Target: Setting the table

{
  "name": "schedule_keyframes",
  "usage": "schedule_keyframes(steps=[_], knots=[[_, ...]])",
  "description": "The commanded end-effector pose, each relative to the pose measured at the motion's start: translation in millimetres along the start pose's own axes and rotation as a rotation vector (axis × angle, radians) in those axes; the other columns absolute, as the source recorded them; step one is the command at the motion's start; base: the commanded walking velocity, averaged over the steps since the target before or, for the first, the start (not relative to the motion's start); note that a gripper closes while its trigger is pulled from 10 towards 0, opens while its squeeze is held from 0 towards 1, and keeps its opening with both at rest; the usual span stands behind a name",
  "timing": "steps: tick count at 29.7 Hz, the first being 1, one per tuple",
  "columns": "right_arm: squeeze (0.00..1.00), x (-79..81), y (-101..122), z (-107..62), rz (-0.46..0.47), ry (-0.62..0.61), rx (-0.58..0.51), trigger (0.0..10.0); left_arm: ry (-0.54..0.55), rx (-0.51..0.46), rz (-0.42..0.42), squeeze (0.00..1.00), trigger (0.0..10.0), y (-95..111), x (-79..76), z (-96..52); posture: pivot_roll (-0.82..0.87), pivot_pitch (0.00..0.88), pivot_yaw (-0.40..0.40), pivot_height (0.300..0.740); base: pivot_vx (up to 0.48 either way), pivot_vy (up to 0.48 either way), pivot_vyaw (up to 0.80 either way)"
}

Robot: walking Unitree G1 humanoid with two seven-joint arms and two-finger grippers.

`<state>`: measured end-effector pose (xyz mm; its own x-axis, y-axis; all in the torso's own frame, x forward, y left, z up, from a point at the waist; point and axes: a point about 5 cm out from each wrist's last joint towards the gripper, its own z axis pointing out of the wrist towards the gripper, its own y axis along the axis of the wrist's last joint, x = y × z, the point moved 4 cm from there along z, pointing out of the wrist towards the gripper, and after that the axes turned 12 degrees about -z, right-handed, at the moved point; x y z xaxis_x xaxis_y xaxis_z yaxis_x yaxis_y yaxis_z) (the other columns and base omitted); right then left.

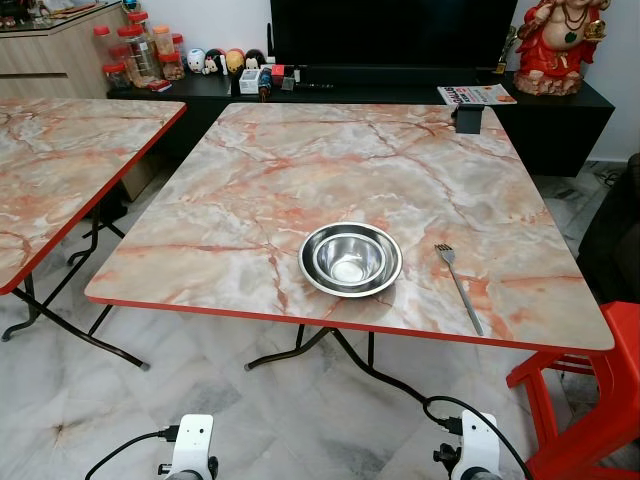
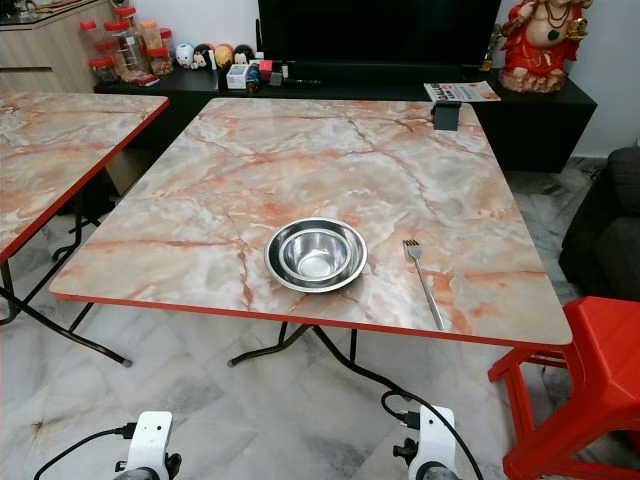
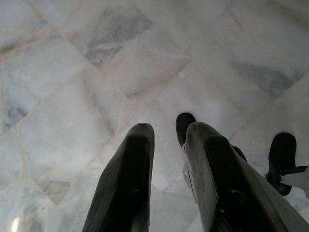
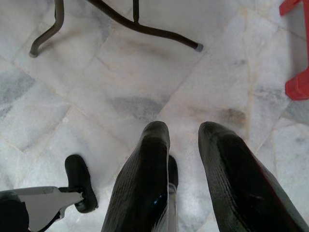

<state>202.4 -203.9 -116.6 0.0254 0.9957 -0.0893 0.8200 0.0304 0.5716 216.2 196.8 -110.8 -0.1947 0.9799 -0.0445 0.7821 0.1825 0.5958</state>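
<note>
A steel bowl (image 1: 350, 262) sits inside a wider steel dish (image 1: 312, 270) near the front edge of the marble-patterned table (image 1: 300, 180). A fork (image 1: 459, 285) lies to the right of the dish, tines pointing away from me. Both arms hang low in front of the table, over the floor. In the left wrist view my left gripper (image 3: 170, 133) is open above the marble tiles with nothing between its fingers. My right gripper (image 4: 185, 130) is open too, above the floor near the table's black leg (image 4: 145, 30).
A second marble table (image 1: 60, 170) stands to the left. A red plastic stool (image 1: 590, 400) is at the front right, beside a dark seat (image 1: 615, 240). A small dark box (image 1: 468, 119) sits at the table's far edge. Behind is a black TV console (image 1: 560, 110) with jars and a figurine.
</note>
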Motion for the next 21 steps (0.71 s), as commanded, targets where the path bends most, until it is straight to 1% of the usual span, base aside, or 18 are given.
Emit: schedule_keyframes(steps=[1,7,10,21], knots=[[0.00,1.7,-3.5,-0.4,0.015,-0.004,0.009,10.0,0.019,0.021,0.020,0.00,10.0,-4.1,6.5,-0.7,-0.07,0.000,0.030,0.740,0.000,0.480,0.00],[0.00,-1.9,-8.2,-1.0,0.051,-0.032,0.029,10.0,0.015,0.020,0.036,0.00,10.0,-2.6,6.5,-0.5,-0.08,0.000,0.037,0.740,0.000,0.480,0.00],[0.00,-1.9,-8.4,-1.2,0.044,-0.033,0.025,10.0,0.015,0.019,0.043,0.00,10.0,-1.7,7.2,-0.4,-0.08,0.000,0.039,0.740,0.000,0.470,-0.77],[0.00,-0.7,-6.1,-0.9,0.048,-0.047,0.016,10.0,0.022,0.023,0.064,0.00,10.0,-1.7,12.9,-0.9,-0.08,0.000,0.054,0.740,0.000,0.424,0.00]])
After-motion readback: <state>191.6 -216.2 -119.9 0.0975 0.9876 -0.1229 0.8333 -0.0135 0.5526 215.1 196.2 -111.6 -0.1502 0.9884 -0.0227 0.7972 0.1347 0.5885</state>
